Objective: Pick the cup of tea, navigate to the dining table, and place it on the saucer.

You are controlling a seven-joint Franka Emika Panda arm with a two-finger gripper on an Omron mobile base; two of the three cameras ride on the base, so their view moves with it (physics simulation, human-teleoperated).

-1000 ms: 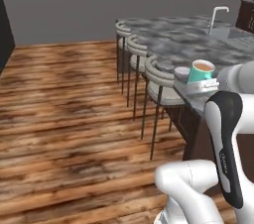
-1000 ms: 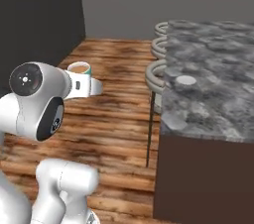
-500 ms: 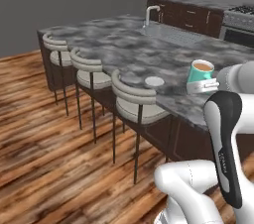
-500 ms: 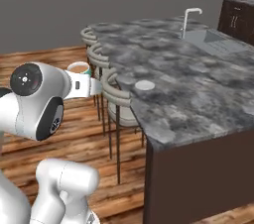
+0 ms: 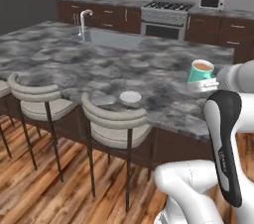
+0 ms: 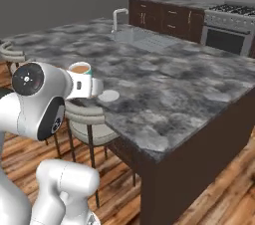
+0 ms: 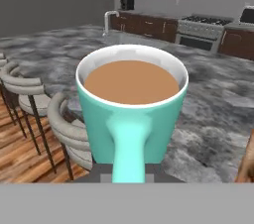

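Left base view shows the dining table (image 5: 74, 64), a broad island with a grey marbled stone top on a dark wood base, with a sink and faucet (image 5: 85, 20) set into its far side. Two cream stools (image 5: 115, 124) with thin dark legs stand fully in sight along the near edge, and part of a third shows at the left border. One saucer (image 5: 130, 97), small, round and pale, lies flat on the stone just behind the nearer stool. The gripper (image 5: 203, 84) is closed on the single cup of tea (image 5: 201, 71), holding it upright in the air to the right of the saucer and well apart from it. Hand view shows the cup (image 7: 131, 114) close up: teal-green, white inner rim, brown tea nearly to the brim, handle facing the camera.
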